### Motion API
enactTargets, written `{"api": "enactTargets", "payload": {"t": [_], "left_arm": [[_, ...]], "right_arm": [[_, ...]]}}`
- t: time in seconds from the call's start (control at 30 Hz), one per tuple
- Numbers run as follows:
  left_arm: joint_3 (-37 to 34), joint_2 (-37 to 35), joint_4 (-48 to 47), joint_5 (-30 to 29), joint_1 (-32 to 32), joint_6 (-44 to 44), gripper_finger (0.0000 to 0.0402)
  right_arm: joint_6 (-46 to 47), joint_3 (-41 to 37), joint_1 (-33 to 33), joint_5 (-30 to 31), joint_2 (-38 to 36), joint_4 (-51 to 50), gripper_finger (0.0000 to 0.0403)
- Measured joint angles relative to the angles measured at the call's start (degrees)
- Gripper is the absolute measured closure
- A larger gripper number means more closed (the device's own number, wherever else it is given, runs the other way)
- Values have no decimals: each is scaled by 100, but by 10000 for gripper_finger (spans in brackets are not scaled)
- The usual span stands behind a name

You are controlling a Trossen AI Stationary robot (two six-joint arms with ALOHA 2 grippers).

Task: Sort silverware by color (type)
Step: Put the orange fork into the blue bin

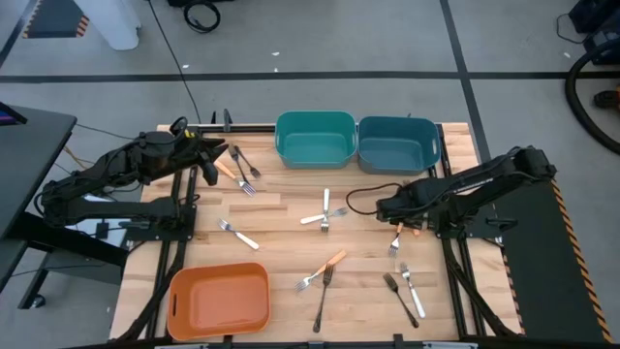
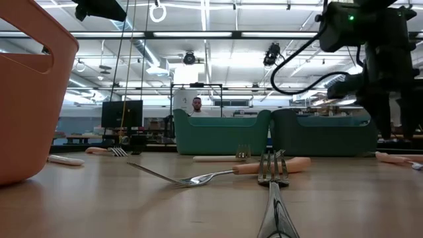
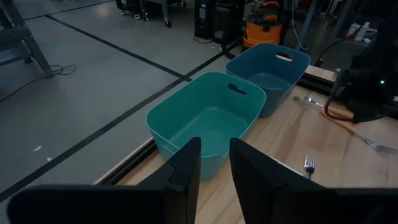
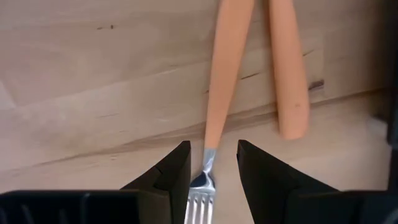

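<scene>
Right gripper (image 4: 211, 168): at 3 o'clock on the surface (image 1: 291, 242), fingers apart, straddling the neck of an orange-handled fork (image 4: 227, 68) lying flat; not clamped
Second orange handle (image 4: 287, 68): just beside the first
Left gripper (image 3: 214, 165): at 10 o'clock, fingers parted, holding nothing, facing the teal bin (image 3: 205, 115)
Other forks: scattered across the table
Blue bin (image 1: 397, 143): 1 o'clock, touching the teal one
Orange bin (image 1: 219, 301): 7 o'clock

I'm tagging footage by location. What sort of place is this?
Probably a large robotics lab or workshop: an open hall with strip ceiling lights, a monitor on a bench, and a shop vacuum on the concrete floor.
</scene>
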Motion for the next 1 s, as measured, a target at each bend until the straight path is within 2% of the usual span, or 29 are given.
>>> {"api": "enactTargets", "payload": {"t": [0.53,0.73,1.0], "left_arm": [[0,0,-4,0,-4,15,308],[0,2,-7,0,-4,17,308],[0,0,-2,0,-2,24,308]], "right_arm": [[75,-4,-2,-107,930,280,264],[366,-504,56,-180,905,1139,270],[511,-546,174,81,684,1005,298]]}}
